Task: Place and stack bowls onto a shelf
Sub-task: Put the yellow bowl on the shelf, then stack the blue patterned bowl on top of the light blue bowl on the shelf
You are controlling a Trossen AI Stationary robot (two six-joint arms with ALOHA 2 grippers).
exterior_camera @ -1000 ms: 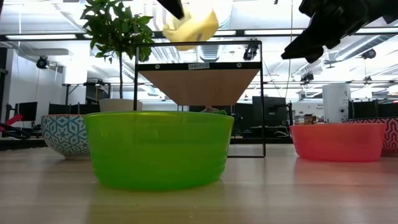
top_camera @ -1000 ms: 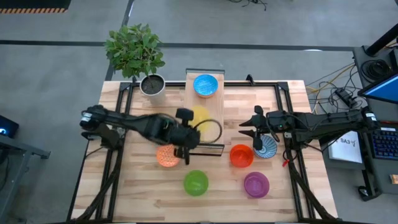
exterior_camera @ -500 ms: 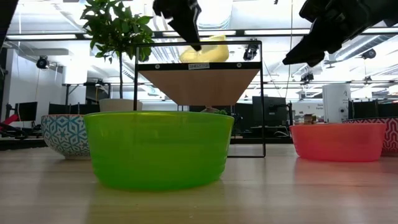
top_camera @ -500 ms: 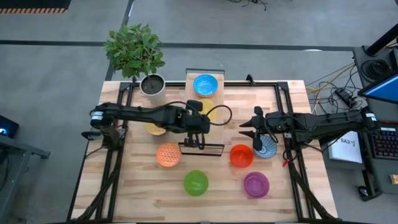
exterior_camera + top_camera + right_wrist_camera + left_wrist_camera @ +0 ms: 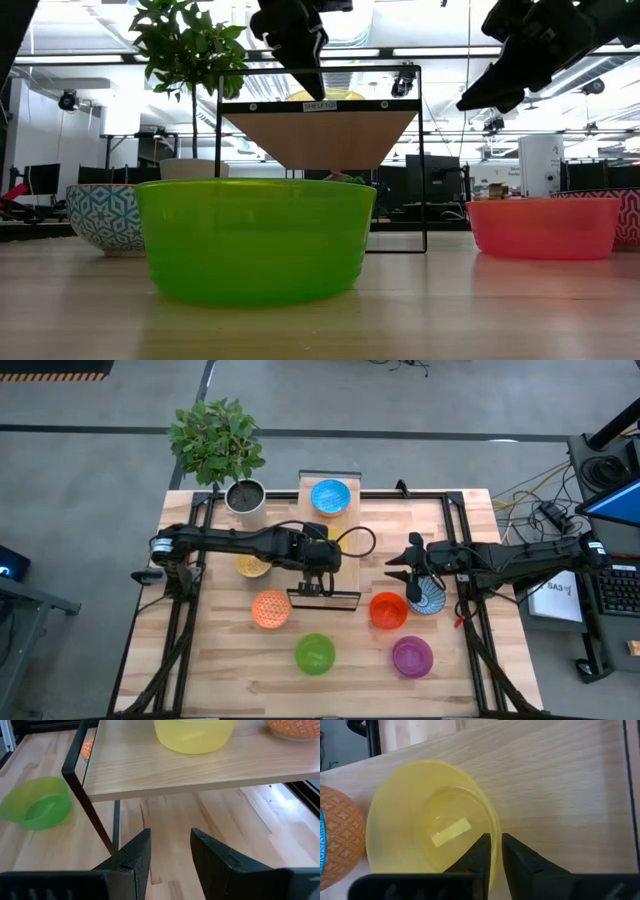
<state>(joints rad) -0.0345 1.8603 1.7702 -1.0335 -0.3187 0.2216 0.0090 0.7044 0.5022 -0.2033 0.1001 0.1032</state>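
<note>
The shelf (image 5: 346,578) stands mid-table on a dark frame. A yellow bowl (image 5: 430,825) sits upright by its base on the shelf; it also shows in the right wrist view (image 5: 195,732). My left gripper (image 5: 496,847) is just opening around its rim, above the shelf (image 5: 318,558). A blue bowl (image 5: 330,497), orange-patterned outside, rests on the shelf's far end. On the table rest gold (image 5: 250,566), orange (image 5: 270,608), green (image 5: 315,653), red (image 5: 388,610), purple (image 5: 412,656) and blue-white (image 5: 432,598) bowls. My right gripper (image 5: 167,852) is open and empty, above the table right of the shelf (image 5: 408,565). My left gripper's two fingers are starting to open around the yellow bowl's rim (image 5: 493,827), one finger inside the bowl and one outside. The fingers come from above, pointing down. The bowl stands upright with its base on the shelf top (image 5: 200,770).
A white pot with a green plant (image 5: 245,498) stands at the table's far left, beside the shelf's far end. The green bowl (image 5: 255,240) is close in front of the low camera. Bare tabletop lies between the shelf and the red bowl.
My left gripper has carried the yellow bowl toward the table's far edge and down. The bowl, tilted and high above the shelf's near end a second ago, now sits level on the shelf top. The gripper has begun to open at its rim.
</note>
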